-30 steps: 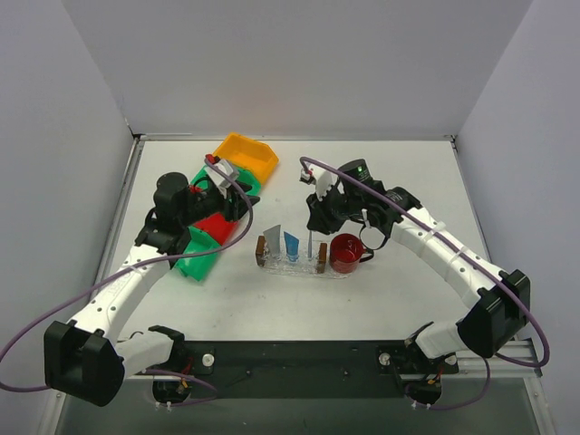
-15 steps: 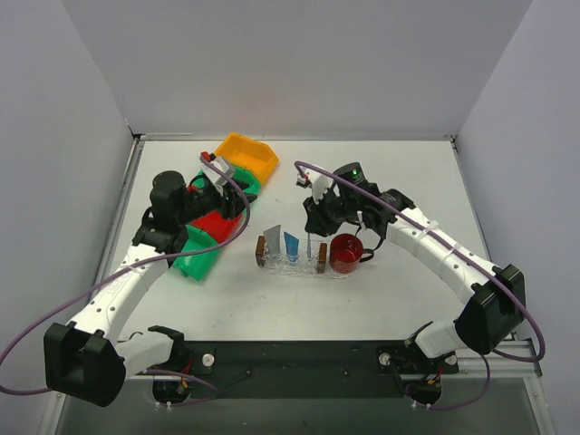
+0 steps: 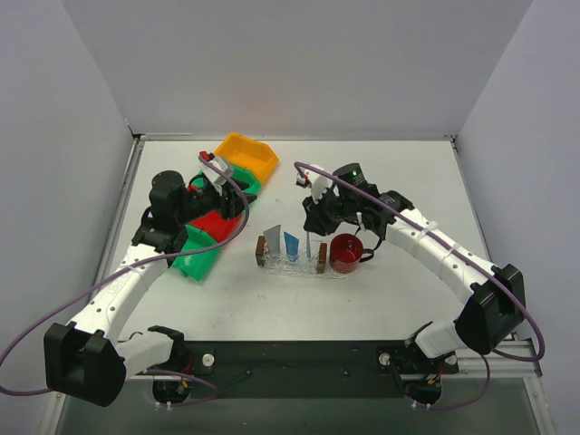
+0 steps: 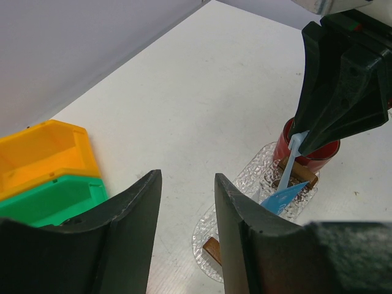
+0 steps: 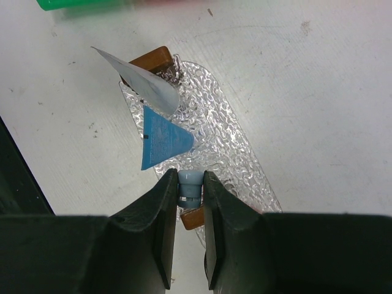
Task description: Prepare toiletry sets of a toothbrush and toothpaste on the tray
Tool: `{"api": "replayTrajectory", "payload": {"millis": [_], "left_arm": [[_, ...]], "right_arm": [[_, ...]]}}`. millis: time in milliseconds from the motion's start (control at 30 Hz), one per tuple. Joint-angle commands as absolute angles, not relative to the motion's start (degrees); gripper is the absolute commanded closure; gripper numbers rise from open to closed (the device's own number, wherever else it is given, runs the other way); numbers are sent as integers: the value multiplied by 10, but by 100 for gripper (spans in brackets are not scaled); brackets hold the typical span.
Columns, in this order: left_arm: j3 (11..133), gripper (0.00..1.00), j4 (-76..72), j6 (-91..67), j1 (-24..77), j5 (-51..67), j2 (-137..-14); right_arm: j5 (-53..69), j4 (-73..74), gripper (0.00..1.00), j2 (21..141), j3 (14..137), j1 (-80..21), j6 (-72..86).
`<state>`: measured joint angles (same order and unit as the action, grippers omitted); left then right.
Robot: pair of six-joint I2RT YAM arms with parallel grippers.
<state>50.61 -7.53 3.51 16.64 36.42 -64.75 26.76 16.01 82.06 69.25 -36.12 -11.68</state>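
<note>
My left gripper (image 4: 188, 179) hung above table (image 4: 202, 92), jaws apart, nothing between. To left: orange bin (image 4: 43, 153) touching green bin (image 4: 49, 199). To right: clear tray (image 4: 205, 229), blue toothpaste tube (image 4: 283, 197) standing on it. Right gripper (image 4: 304, 138) pinched pale toothbrush (image 4: 291, 160) upright over tray, just beside tube. Red cup (image 4: 283, 139) at tray's right end.

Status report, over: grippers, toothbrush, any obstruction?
Right gripper shut on toothbrush, upright at tray. Left gripper open, empty. Red cup beside tray.
</note>
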Motion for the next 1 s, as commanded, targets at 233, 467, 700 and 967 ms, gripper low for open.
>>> {"api": "replayTrajectory", "payload": {"millis": [233,467,700,967], "left_arm": [[522,50,-100,25,159,381,-633],[521,50,-101,24,157,385,-634],[515,50,-107,20,156,388,-631],[512,50,-113,16,150,388,-629]], "right_arm": [[264,150,100,809,675,-368,-127],[265,152,100,809,676,-369,-128],[265,148,100,790,672,-369,-128],[271,119,100,766,641,-368,-129]]}}
